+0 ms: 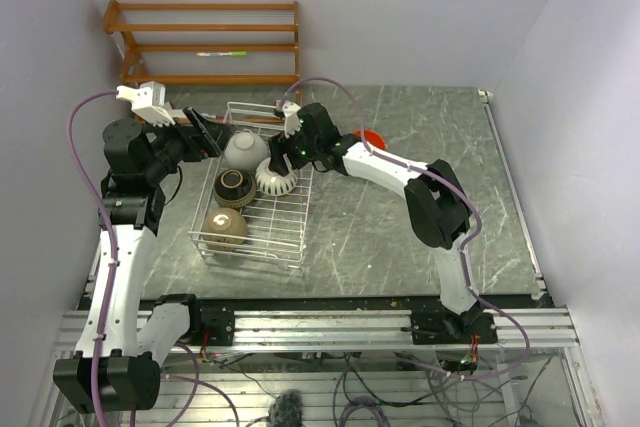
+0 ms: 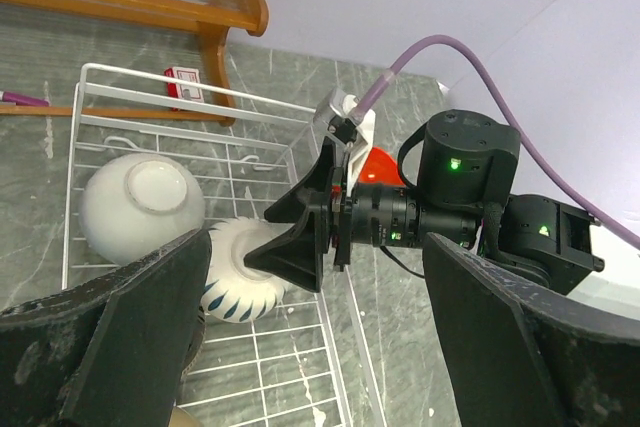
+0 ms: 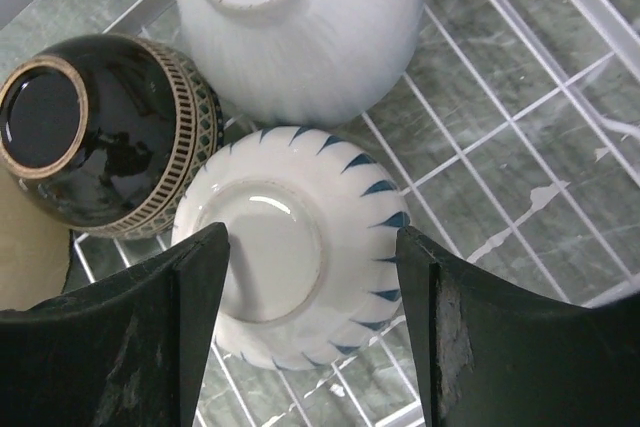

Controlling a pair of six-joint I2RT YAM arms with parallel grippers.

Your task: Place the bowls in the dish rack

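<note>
The white wire dish rack (image 1: 290,237) holds several upturned bowls: plain white, white with blue pattern (image 1: 274,178), black-brown (image 1: 233,188) and tan (image 1: 224,227). An orange-red bowl (image 1: 373,136) sits on the table behind my right arm. My right gripper (image 1: 284,155) is open just above the blue-pattern bowl (image 3: 300,257), one finger to each side of its foot; the plain white bowl (image 3: 300,27) and the black bowl (image 3: 100,137) lie beside it. My left gripper (image 1: 207,135) is open and empty over the rack's far left side. The left wrist view shows the right gripper (image 2: 258,240) and the blue-pattern bowl (image 2: 235,282).
A brown wooden shelf unit (image 1: 205,42) stands against the back wall behind the rack. A small red-and-white tag (image 2: 183,85) lies by the rack's far rim (image 2: 190,82). Grey marble tabletop (image 1: 400,237) stretches to the right of the rack.
</note>
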